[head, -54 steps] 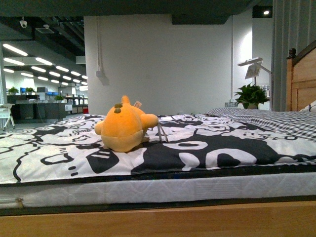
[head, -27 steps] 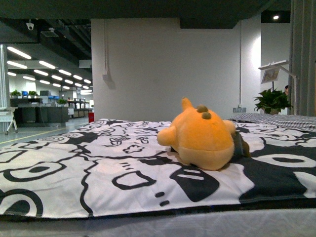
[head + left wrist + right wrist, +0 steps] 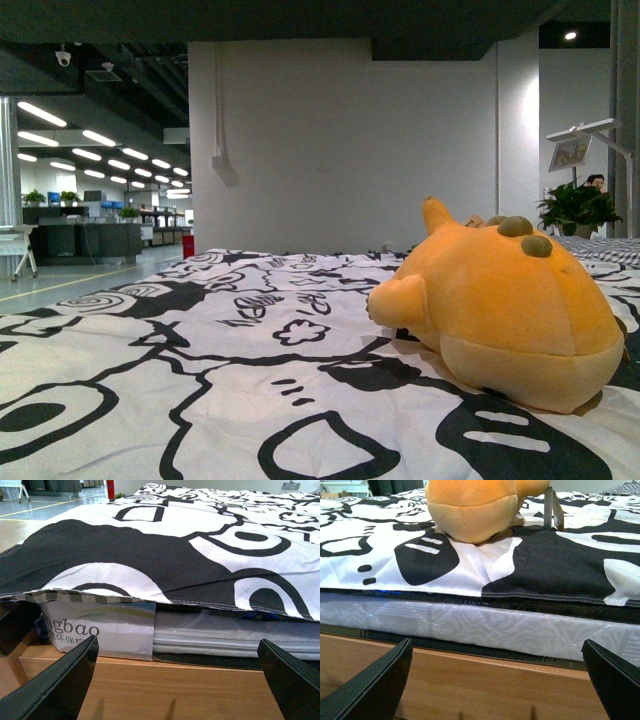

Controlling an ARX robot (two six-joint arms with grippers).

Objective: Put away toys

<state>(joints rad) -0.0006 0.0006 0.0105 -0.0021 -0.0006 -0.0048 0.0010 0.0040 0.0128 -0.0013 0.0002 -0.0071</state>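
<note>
An orange-yellow plush toy (image 3: 510, 310) lies on the black-and-white patterned bedspread (image 3: 200, 370), at the right of the front view, its back toward the camera. In the right wrist view the same toy (image 3: 480, 505) sits on the spread above the mattress edge, a grey tag (image 3: 553, 510) beside it. My right gripper (image 3: 500, 685) is open, low in front of the wooden bed rail, well short of the toy. My left gripper (image 3: 177, 680) is open too, facing the bed's side with no toy in its view. Neither arm shows in the front view.
A wooden bed rail (image 3: 470, 680) runs below the white mattress (image 3: 495, 625). A labelled white bag or cover (image 3: 100, 630) is tucked under the spread. Beyond the bed are a white wall (image 3: 340, 140), a potted plant (image 3: 575, 210) and an open office area (image 3: 90, 210).
The front view has moved closer and lower over the bed. The toy now looks much larger and sits further right in the picture. The toy itself has not moved on the spread.
</note>
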